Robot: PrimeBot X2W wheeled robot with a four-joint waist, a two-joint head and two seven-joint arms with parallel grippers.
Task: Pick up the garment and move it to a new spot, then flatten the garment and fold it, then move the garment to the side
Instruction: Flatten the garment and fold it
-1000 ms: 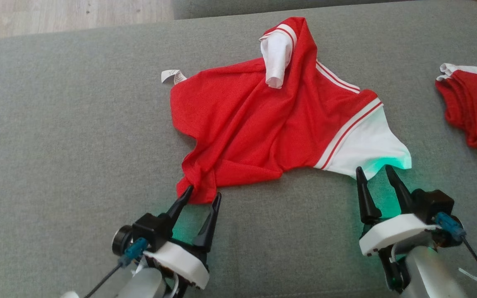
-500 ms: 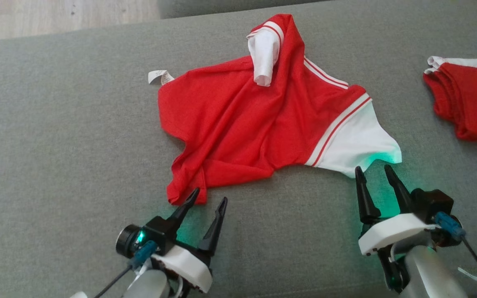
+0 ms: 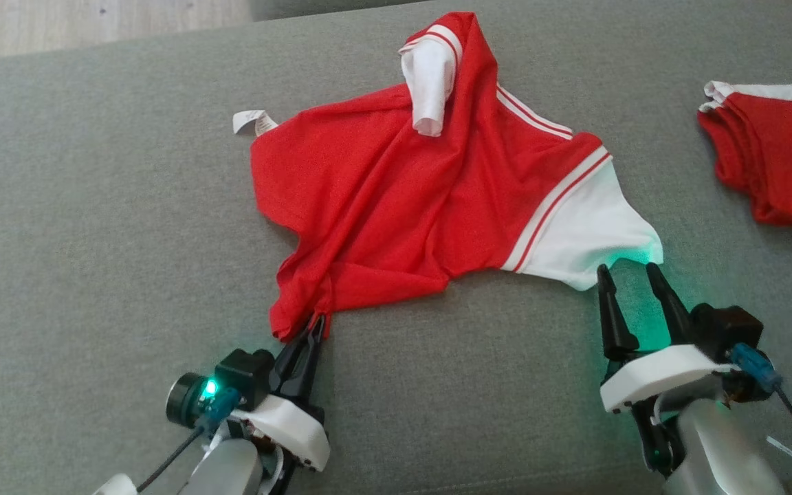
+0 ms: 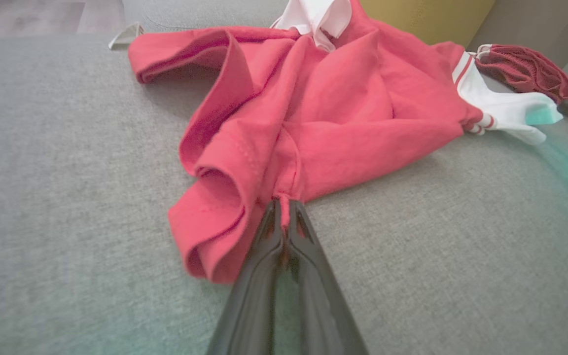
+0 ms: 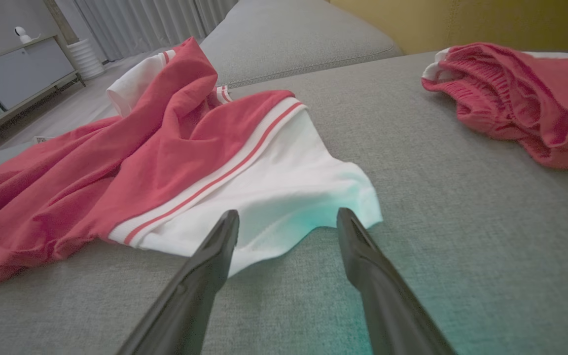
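The garment point(image 3: 403, 199) is a red shirt with white, red-striped sleeves, lying crumpled on the grey sofa cushion point(image 3: 93, 227). My left gripper point(image 3: 317, 322) is shut on its near red hem corner; in the left wrist view the fingertips point(image 4: 284, 203) pinch a fold of red cloth point(image 4: 274, 138). My right gripper point(image 3: 630, 269) stands open just short of the white sleeve point(image 3: 595, 234). In the right wrist view its two fingers point(image 5: 225, 231) frame the sleeve's edge point(image 5: 284, 197) without touching it.
A second red garment with a white band point(image 3: 774, 158) lies bunched at the cushion's right side, also in the right wrist view point(image 5: 520, 98). Wooden floor point(image 3: 59, 27) shows beyond the cushion's far left edge. A white label point(image 3: 248, 122) sticks out from the shirt.
My left gripper went from open beside the hem corner to shut on it. The right gripper stayed open by the white sleeve. The head camera shifted slightly.
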